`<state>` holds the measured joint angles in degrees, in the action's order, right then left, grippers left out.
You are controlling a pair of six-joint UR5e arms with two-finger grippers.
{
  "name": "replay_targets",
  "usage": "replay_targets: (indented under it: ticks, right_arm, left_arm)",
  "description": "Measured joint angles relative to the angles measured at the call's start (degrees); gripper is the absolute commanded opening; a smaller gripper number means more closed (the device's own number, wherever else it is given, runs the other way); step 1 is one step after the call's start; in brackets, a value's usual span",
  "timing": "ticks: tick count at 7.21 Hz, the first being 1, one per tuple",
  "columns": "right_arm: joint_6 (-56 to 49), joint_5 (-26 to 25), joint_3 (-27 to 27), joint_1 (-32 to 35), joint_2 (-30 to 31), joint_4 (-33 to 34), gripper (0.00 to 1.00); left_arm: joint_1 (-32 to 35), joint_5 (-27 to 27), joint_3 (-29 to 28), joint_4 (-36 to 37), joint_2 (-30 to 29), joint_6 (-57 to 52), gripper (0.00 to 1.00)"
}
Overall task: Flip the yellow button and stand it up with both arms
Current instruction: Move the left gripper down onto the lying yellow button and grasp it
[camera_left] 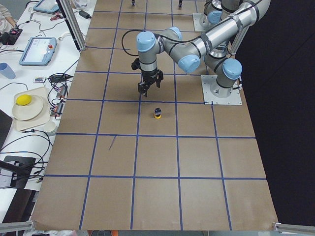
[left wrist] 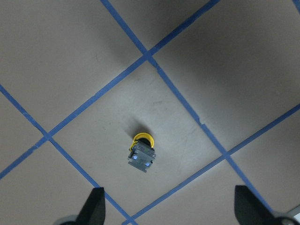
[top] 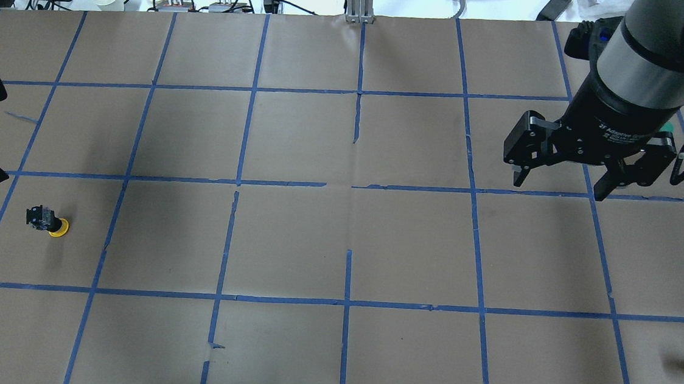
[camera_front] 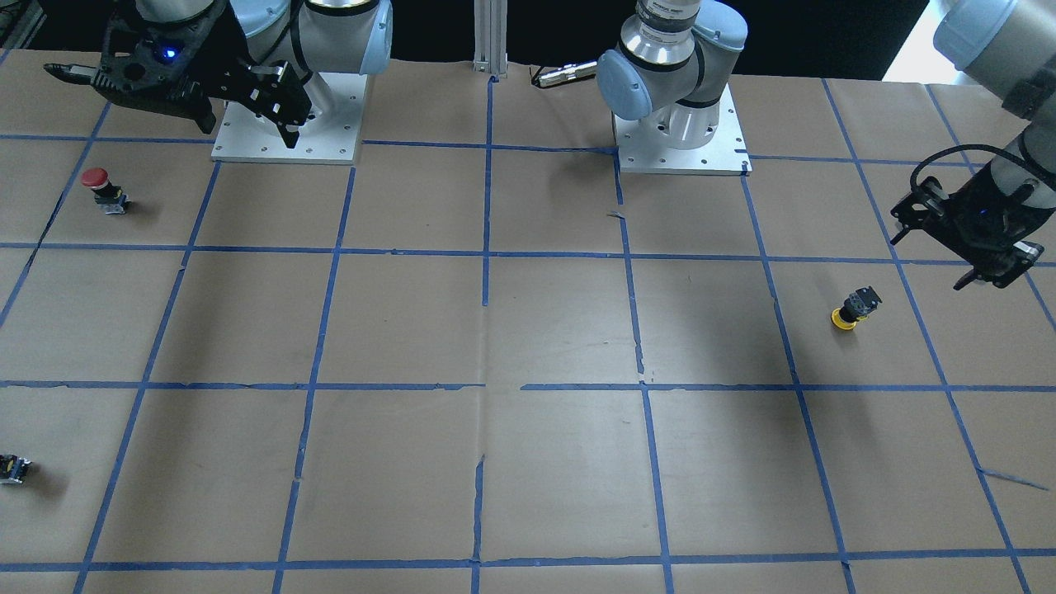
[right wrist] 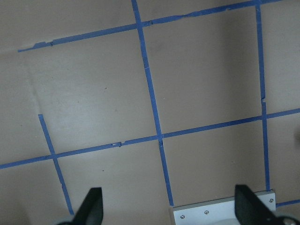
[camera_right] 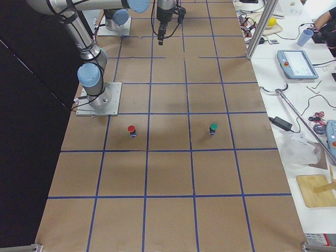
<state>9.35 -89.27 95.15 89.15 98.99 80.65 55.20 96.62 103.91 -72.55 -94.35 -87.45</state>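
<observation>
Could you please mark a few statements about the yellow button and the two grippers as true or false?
1. The left gripper holds the yellow button. False: the button sits on the table, apart from the open gripper.
2. The right gripper is open. True.
3. The yellow button lies across a blue tape line. False: it sits inside a square, clear of the lines.
4. A red button stands on the right gripper's side of the table. True.
5. The right wrist view shows the yellow button. False: it shows only the table, tape lines and a corner of a base plate.
</observation>
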Motion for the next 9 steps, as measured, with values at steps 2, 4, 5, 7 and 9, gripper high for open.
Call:
replay_targets:
  ticks: [2, 4, 5, 7, 9]
  right_arm:
    - [0.28, 2.45, 0.12, -0.16, -0.15, -0.02, 1.00]
    - [-0.17, 3.24, 0.31, -0.26, -0.17, 0.15, 1.00]
    - [-0.26, 2.98, 0.31, -0.29, 0.00, -0.12, 1.00]
    - [-0.29, 2.70, 0.36, -0.27, 0.04, -0.27, 1.00]
    - [0.12, 2.69, 0.39, -0.38, 0.06, -0.69, 1.00]
  left_arm:
    - [-4.69, -3.59, 5.54, 6.29, -1.74, -8.48, 0.96]
    - [-6.66, -6.14, 11.39, 13.36, -3.83, -11.82, 0.96]
    - [-6.92, -6.41, 14.11, 18.17, -5.00, -12.64, 0.96]
    - [-7.12, -6.17, 16.63, 22.46, -6.01, -13.96, 0.88]
    - [-7.19, -6.04, 16.98, 23.05, -6.42, -15.29, 0.31]
